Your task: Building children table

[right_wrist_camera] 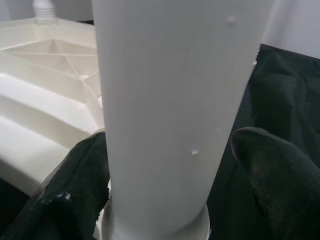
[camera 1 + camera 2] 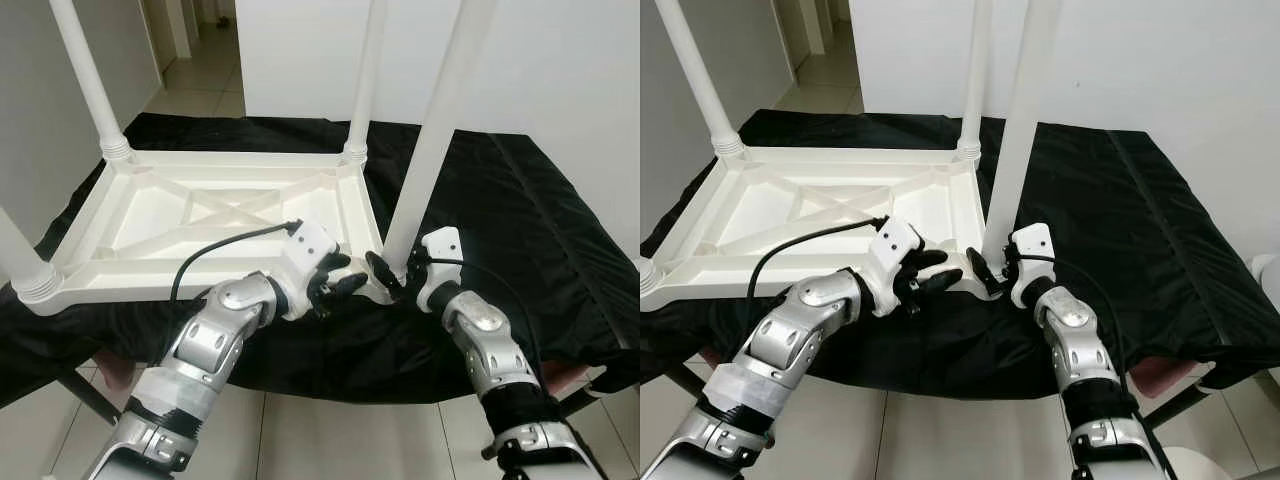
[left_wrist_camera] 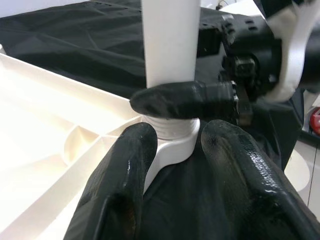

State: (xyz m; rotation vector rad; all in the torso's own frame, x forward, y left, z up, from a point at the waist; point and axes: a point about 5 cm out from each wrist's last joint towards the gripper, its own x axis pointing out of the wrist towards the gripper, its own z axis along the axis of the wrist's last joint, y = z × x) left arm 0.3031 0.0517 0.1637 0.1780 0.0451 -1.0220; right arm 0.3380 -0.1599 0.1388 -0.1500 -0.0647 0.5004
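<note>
Nearest, two silver arms reaching in from below. Left gripper [image 2: 335,285] at the near right corner of the upturned white table top [image 2: 160,215], fingers [image 3: 117,185] spread a little and just short of the rounded corner socket [image 3: 172,145], nothing between them, as far as can be told. Right gripper [image 2: 990,268] just beside it, at the foot of the near right leg [image 2: 440,130]; fingers [image 1: 75,190] parted wide enough to take the white tube between them, one on each side of it, low down by the threaded collar. One right finger [image 3: 182,99] lying across the front of that leg in the left wrist view. Whether both pads press the tube cannot be told for certain, though they sit close against it.

Table top lying upside down on a black cloth [image 2: 520,210], ribbed underside up, cross bracing showing. Near left leg [image 2: 20,255] upright in its corner at the frame's edge. Farther back, the far left leg [image 2: 90,80] and far right leg [image 2: 365,80] standing in their ribbed collars — all four upright. Beyond, a white wall [image 2: 570,60] and, to the left, a tiled floor [image 2: 205,75] running into a doorway.
</note>
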